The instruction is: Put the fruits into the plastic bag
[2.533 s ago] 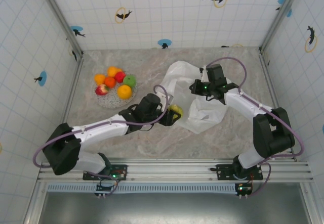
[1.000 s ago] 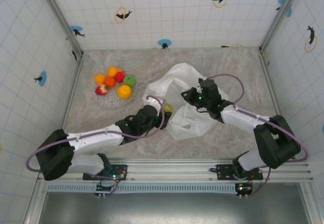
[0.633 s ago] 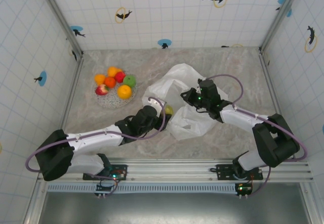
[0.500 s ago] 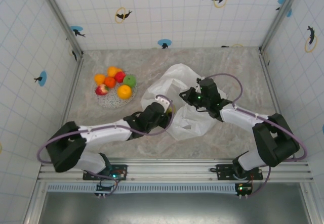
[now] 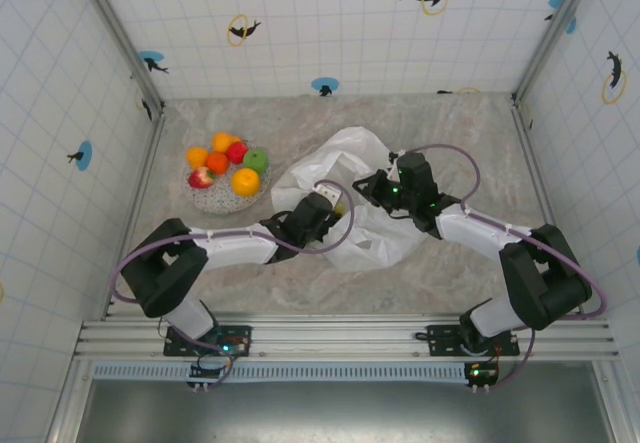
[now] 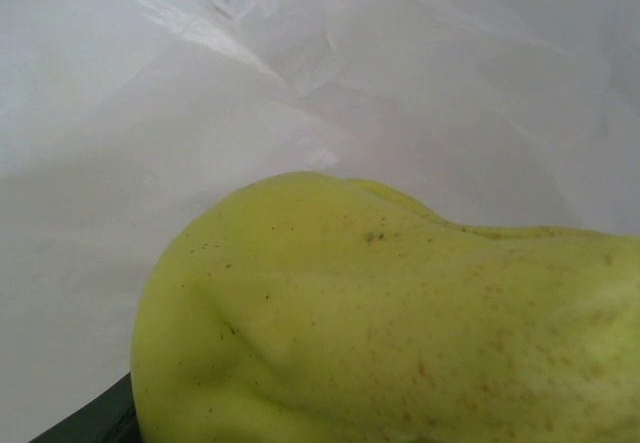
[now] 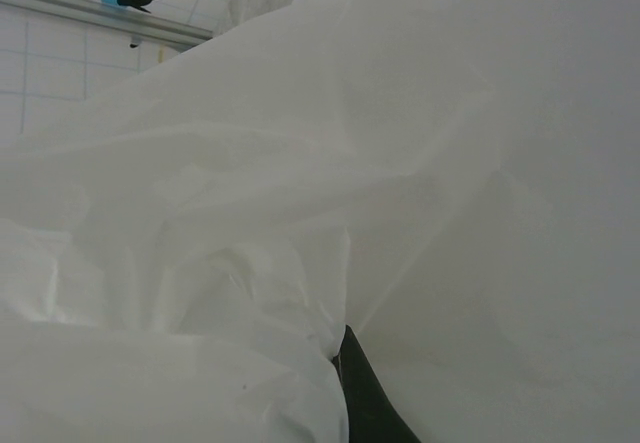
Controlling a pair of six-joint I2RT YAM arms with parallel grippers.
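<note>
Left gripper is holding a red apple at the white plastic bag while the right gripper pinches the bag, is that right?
Not quite. The left gripper holds a yellow-green pear, not a red apple; the left wrist view shows it close up against the bag. The rest stands: the right gripper pinches the bag.

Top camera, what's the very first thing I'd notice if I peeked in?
The big crumpled white plastic bag in the middle of the table, with both arms reaching to it: the right end effector pinches its edge, and the left end effector holds a yellow-green pear against it. Next comes the bright pile of fruits on a grey plate at the back left.
</note>
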